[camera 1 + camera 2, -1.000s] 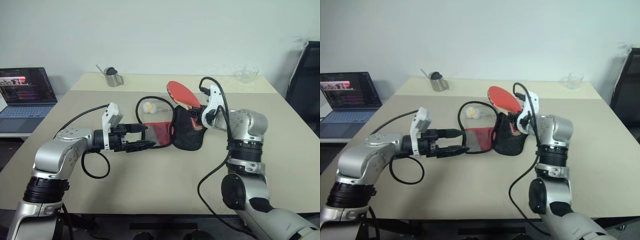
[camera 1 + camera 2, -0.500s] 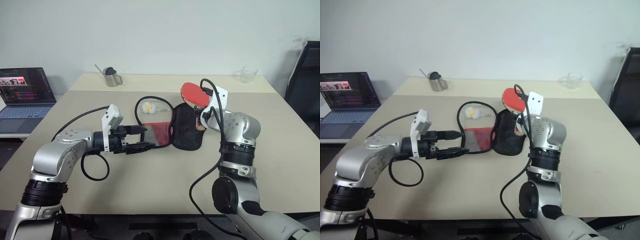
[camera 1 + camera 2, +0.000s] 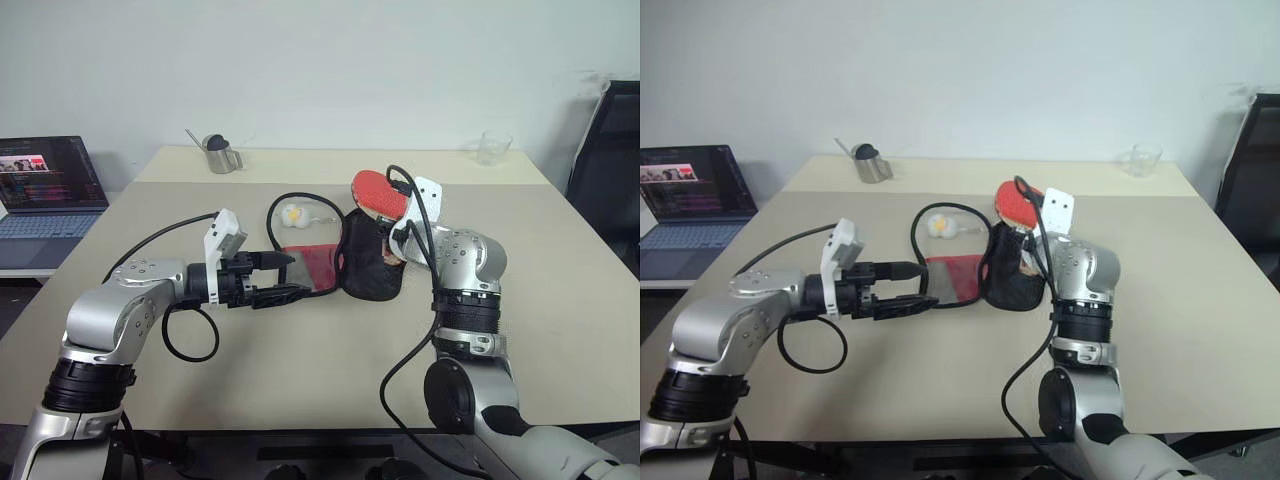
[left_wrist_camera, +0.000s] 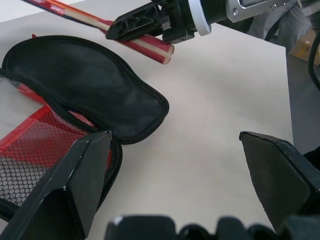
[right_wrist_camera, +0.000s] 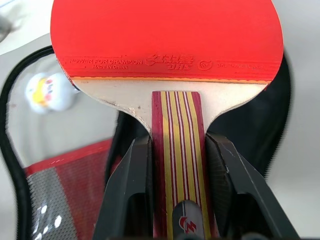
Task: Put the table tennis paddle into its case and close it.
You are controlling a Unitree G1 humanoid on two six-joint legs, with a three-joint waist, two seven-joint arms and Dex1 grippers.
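Tabletop (image 3: 300,400) bare near front edge; left gripper (image 3: 285,276) spread beside case (image 3: 372,262); right gripper (image 5: 176,190) clamps paddle (image 5: 165,40) handle.

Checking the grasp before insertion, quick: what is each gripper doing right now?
Left gripper: open, holding nothing, beside the open case.
Right gripper: shut on the table tennis paddle, gripping its handle above the case.

Open case (image 3: 372,268) and small white toy (image 3: 293,213) are occupying the table (image 3: 300,370) centre; cup (image 3: 218,155) and glass (image 3: 493,148) are lining the far edge; near side is lying bare.
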